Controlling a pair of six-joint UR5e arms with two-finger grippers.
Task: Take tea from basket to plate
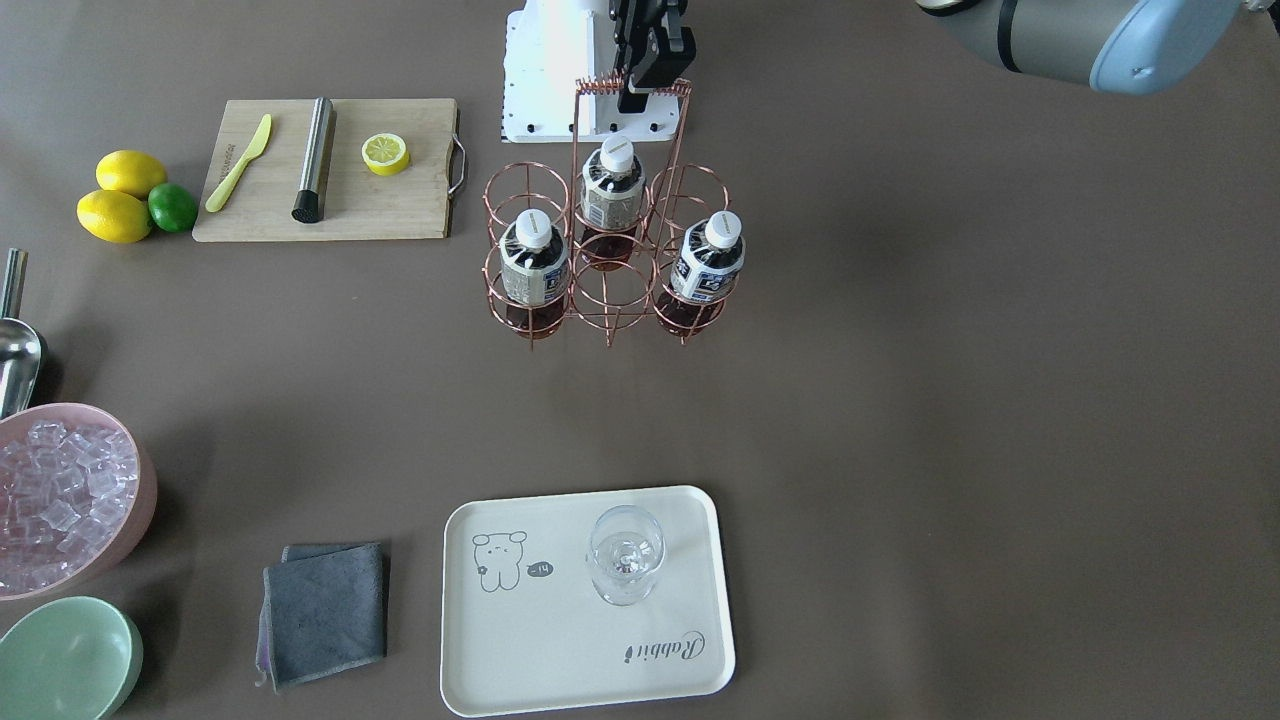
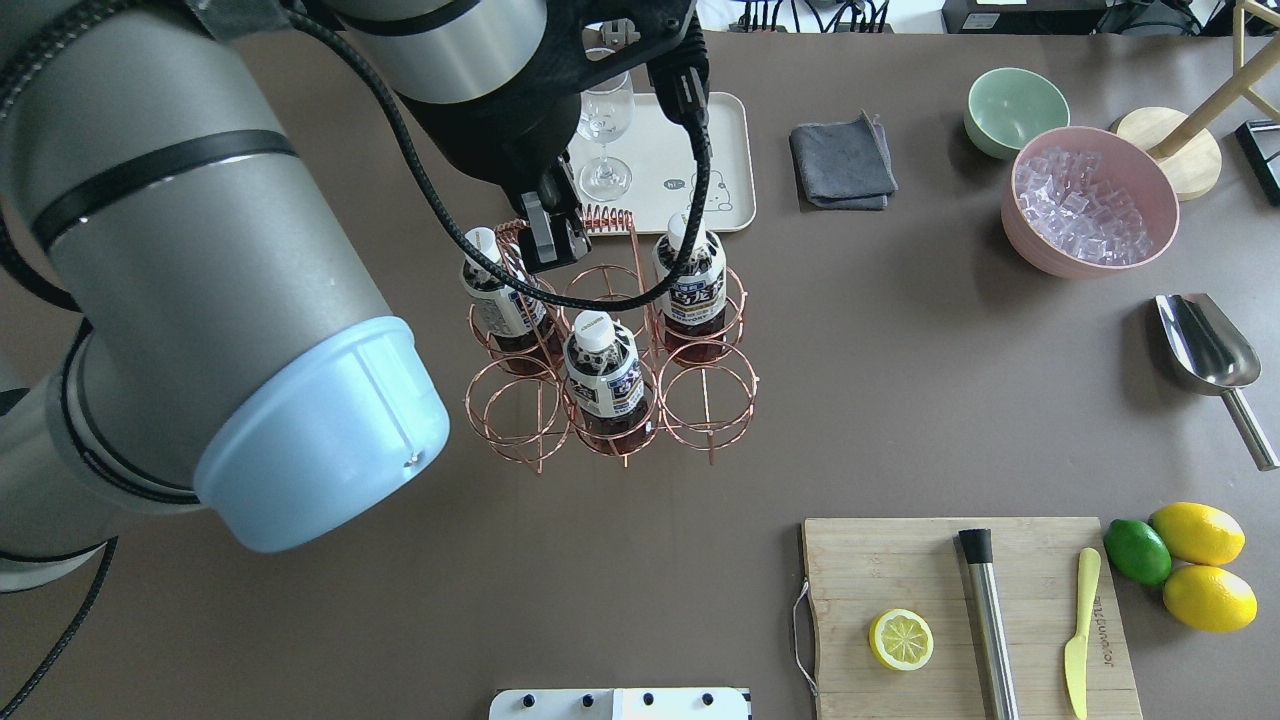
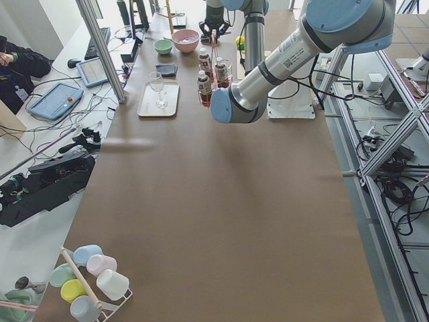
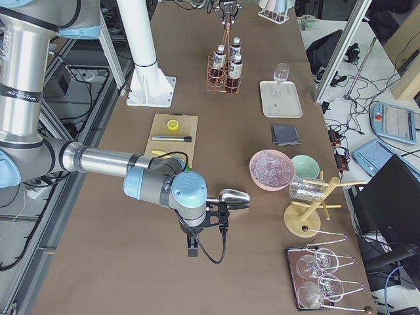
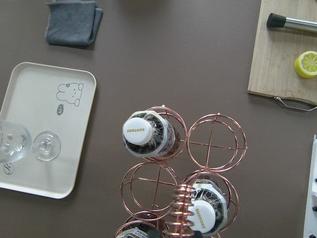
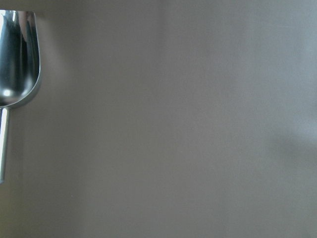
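Copper wire: clamping the basket handle with the left gripper; hanging the right gripper near the scoop, spread wide.

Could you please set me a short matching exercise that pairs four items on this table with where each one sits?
Things:
1. clear glass
2. half lemon
3. grey cloth
4. ice cubes

Places:
A. on the wooden cutting board
B. in the pink bowl
C. standing on the cream tray
D. flat on the bare table, beside the tray

Pairs: 1-C, 2-A, 3-D, 4-B.
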